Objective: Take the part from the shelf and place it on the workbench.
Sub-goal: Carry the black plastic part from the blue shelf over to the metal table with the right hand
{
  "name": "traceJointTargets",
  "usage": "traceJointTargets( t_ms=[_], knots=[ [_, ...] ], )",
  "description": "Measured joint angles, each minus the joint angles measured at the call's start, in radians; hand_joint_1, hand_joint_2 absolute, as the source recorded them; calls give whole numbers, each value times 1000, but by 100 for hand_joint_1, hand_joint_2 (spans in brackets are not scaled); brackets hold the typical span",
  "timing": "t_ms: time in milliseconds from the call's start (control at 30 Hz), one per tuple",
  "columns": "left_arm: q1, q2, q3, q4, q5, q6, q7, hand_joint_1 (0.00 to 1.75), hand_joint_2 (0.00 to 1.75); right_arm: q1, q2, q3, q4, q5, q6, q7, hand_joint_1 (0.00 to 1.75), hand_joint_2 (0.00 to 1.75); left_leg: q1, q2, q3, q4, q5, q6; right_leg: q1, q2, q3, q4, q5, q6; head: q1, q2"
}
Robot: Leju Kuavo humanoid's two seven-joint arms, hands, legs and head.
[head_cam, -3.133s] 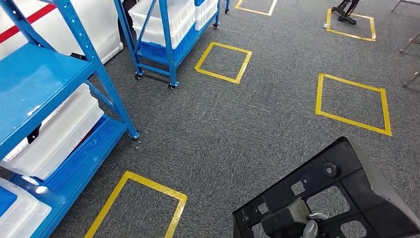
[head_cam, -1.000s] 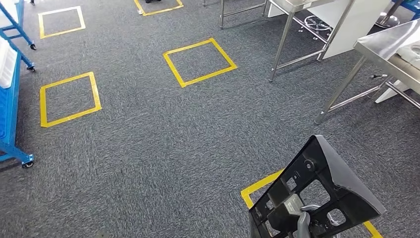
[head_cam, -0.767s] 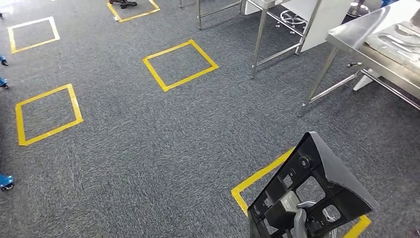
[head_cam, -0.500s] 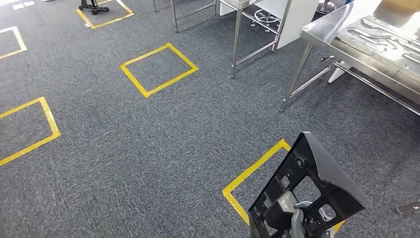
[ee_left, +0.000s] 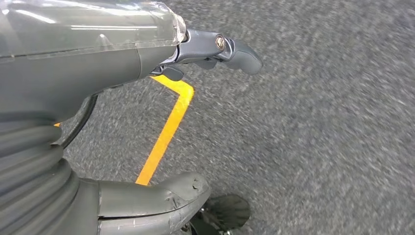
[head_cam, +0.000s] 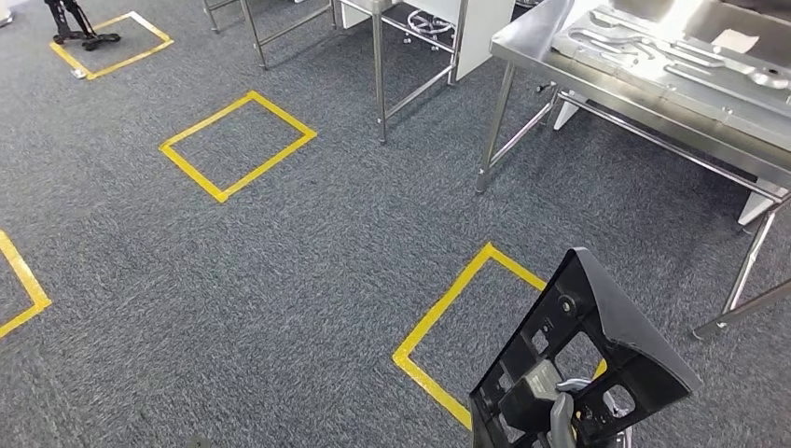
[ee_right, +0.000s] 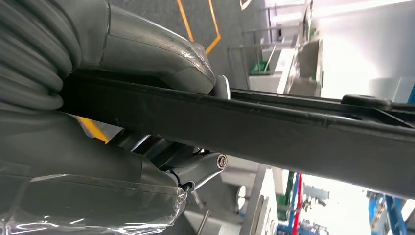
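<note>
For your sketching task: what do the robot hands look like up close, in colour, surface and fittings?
Each robot hand, left and right, is grey: a ribbed, bellows-like cover at the wrist, a thick matte thumb with scuffed edges, and darker fingers with a small round metal screw at the pivot. A glossy clear plastic film wraps the back of each. A thin black cable loops beside the left one.

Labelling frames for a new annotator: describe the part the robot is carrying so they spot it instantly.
Start at the steel workbench on the head view's upper right, then drop to the yellow taped square on the carpet before it. Over that square's near corner the right hand holds the part: a black plastic panel with cut-out windows, the one dark angular piece.
</note>
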Motion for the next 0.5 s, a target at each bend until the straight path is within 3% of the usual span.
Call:
traceJointTargets(
  t_ms=[33,100,167,233,267,300,333,400,467,500],
  knots=[
    [-2,-2,0,0,0,0,-1,0,175,3,0,0,-1,4,-2,1,175,175,1,6,6,-2,-4,-5,-3,13,3,-5,1,-5,0,0],
    [-5,-6,0,0,-1,-1,-2,0,175,7,0,2,-2,11,-5,2,175,175,5,-26,4,27,-29,-13,-9,37,12,-16,4,-18,-4,0],
    [-3,-8,-1,0,-2,-1,1,0,175,9,1,5,-3,14,-7,4,175,175,8,-85,-44,135,-85,-15,-11,60,18,-20,4,-29,-10,0],
    [4,-8,-1,0,-2,-1,5,0,175,10,1,8,-2,16,-8,5,175,175,8,-109,-112,256,-126,-17,-9,92,19,-17,1,-34,-13,0],
    [6,-8,-1,0,-3,-1,7,0,175,11,1,9,-1,17,-8,6,175,175,8,-112,-130,277,-119,-17,-8,109,20,-14,0,-35,-13,0],
    [7,-8,-1,0,-4,-1,8,0,175,12,1,9,-1,19,-8,7,175,175,8,-114,-131,260,-92,-17,-8,125,20,-10,-3,-34,-13,0],
    [7,-9,-1,0,-4,-1,8,0,175,12,1,10,-1,20,-8,7,175,175,9,-122,-114,206,-50,-15,-8,141,21,-6,-5,-31,-13,0],
    [6,-9,-1,0,-6,-1,7,0,175,12,1,10,0,23,-9,7,175,175,10,-164,-71,86,8,-10,-9,169,20,5,-12,-23,-13,0],
    [5,-9,-1,0,-6,-2,7,0,175,12,1,12,0,26,-9,8,175,175,8,-190,-51,33,16,-3,-12,193,13,10,-14,-11,-13,0],
    [4,-9,-1,0,-6,-2,7,0,175,13,1,13,0,28,-10,8,175,175,5,-184,-50,28,17,2,-12,204,10,9,-12,-3,-13,0]
  ],
)
